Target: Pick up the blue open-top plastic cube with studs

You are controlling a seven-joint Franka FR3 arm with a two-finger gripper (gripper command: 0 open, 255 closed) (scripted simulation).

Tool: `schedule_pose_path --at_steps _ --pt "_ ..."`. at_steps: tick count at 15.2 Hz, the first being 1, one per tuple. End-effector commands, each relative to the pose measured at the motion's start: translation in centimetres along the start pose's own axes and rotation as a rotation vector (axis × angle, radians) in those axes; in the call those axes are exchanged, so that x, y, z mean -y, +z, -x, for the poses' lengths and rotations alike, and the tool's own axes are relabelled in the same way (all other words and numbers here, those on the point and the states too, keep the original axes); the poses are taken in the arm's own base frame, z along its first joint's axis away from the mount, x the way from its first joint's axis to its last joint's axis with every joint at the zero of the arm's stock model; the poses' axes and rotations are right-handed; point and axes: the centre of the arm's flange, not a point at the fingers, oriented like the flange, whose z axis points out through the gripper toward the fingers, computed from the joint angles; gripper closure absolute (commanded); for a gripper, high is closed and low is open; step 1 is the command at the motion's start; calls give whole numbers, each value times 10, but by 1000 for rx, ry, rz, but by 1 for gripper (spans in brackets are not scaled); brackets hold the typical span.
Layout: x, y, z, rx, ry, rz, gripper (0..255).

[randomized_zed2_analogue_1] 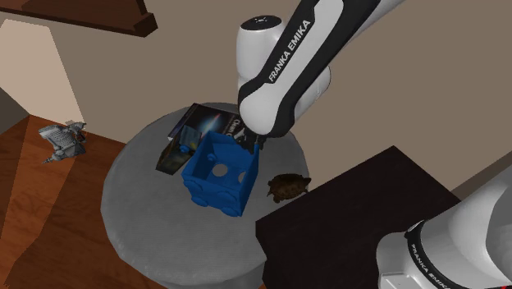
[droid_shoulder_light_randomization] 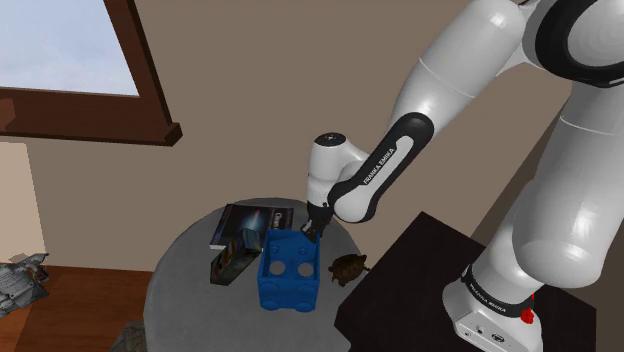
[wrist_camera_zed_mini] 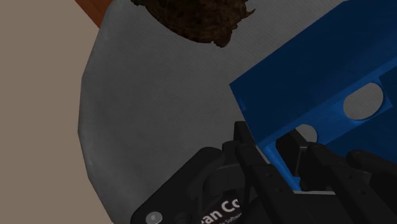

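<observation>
The blue open-top cube [droid_shoulder_light_randomization: 290, 272] [randomized_zed2_analogue_1: 217, 172] has round holes in its walls and studs on its underside. It sits tilted over the round grey table [droid_shoulder_light_randomization: 180, 290] [randomized_zed2_analogue_1: 139, 213]. My black gripper [droid_shoulder_light_randomization: 313, 234] [randomized_zed2_analogue_1: 250, 141] is at the cube's rim on the side nearest the arm. In the wrist view the gripper [wrist_camera_zed_mini: 280, 159] is shut on the cube [wrist_camera_zed_mini: 318, 83], one finger on each side of its blue wall. Whether the cube's base still touches the table I cannot tell.
A brown turtle-like figure [droid_shoulder_light_randomization: 346, 268] [randomized_zed2_analogue_1: 287, 187] [wrist_camera_zed_mini: 191, 16] lies on the table beside the cube, near the dark stand [droid_shoulder_light_randomization: 420, 270]. A dark book [droid_shoulder_light_randomization: 250, 218] [randomized_zed2_analogue_1: 201, 121] and a small dark object [droid_shoulder_light_randomization: 232, 258] lie behind the cube. Grey clutter [randomized_zed2_analogue_1: 64, 139] is on the wooden floor.
</observation>
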Motion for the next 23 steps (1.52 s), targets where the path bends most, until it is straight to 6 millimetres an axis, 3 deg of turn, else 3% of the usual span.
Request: schedule_pose_path --at_steps 1,6,21,23 --pt "0 0 0 1 0 0 255" --pt "0 1 0 1 0 0 255" --pt "1 -78 -2 1 0 0 255" --pt "1 -79 -2 1 0 0 255"
